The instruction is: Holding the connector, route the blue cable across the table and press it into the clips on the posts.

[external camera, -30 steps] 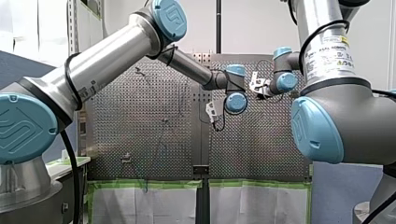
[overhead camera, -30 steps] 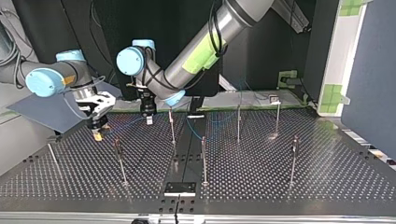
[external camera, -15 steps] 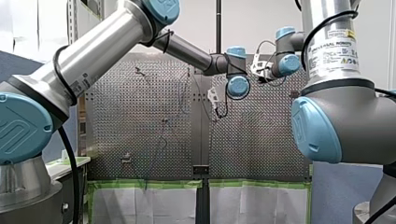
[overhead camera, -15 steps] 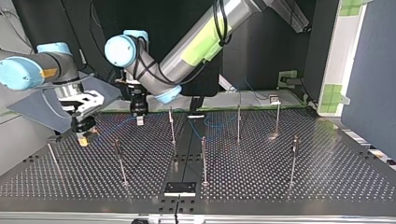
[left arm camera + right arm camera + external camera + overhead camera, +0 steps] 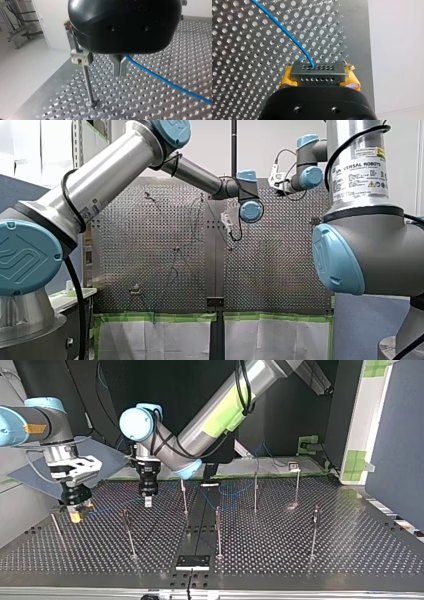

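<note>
Top view's left: my right gripper (image 5: 75, 515) is pinching the dark grey multi-hole connector block (image 5: 317, 73) between yellow pads (image 5: 286, 79); the thin blue cable (image 5: 284, 31) is running ahead from it over the perforated metal table (image 5: 242, 51). Further right, my left gripper (image 5: 119, 68) is clamping that cable, just beside a slim clip-topped metal post (image 5: 86, 80).

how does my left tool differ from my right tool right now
The right tool has yellow pads; the left tool has narrow metal fingers. The right tool clamps the connector; the left tool is shut on the blue cable itself. The left tool hangs beside a clip post; the right tool's wrist view shows none. Both hold the same cable.
</note>
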You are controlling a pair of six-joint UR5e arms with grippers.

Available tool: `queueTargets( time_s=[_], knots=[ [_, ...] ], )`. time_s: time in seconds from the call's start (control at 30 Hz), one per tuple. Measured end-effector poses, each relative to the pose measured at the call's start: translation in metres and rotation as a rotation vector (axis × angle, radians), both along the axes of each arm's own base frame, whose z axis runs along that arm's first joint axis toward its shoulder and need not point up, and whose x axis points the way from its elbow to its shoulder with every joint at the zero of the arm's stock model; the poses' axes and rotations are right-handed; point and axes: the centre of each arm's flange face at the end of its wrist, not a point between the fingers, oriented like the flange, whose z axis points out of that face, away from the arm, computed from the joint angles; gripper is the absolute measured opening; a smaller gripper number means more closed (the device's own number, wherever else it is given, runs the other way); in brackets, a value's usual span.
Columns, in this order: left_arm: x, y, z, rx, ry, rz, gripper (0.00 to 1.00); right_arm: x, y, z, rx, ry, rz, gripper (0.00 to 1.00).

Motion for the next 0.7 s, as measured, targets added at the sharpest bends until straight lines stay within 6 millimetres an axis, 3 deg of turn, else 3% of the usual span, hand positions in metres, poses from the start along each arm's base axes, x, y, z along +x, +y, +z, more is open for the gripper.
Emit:
queueTargets(
  time_s=[0.2,0.47,0.7],
  knots=[
    [0.02,0.017,0.0,-0.002,0.005,0.017,0.0,0.002,0.0,-0.001,-0.004,0.006,0.022,0.0],
    [0.008,0.016,-0.003,0.026,0.048,0.027,0.0,0.006,0.002,-0.002,-0.006,0.014,0.035,0.0],
    [0.005,0.017,0.011,0.02,0.037,0.019,0.0,0.006,0.001,-0.003,-0.008,0.02,0.037,0.0]
  ],
)
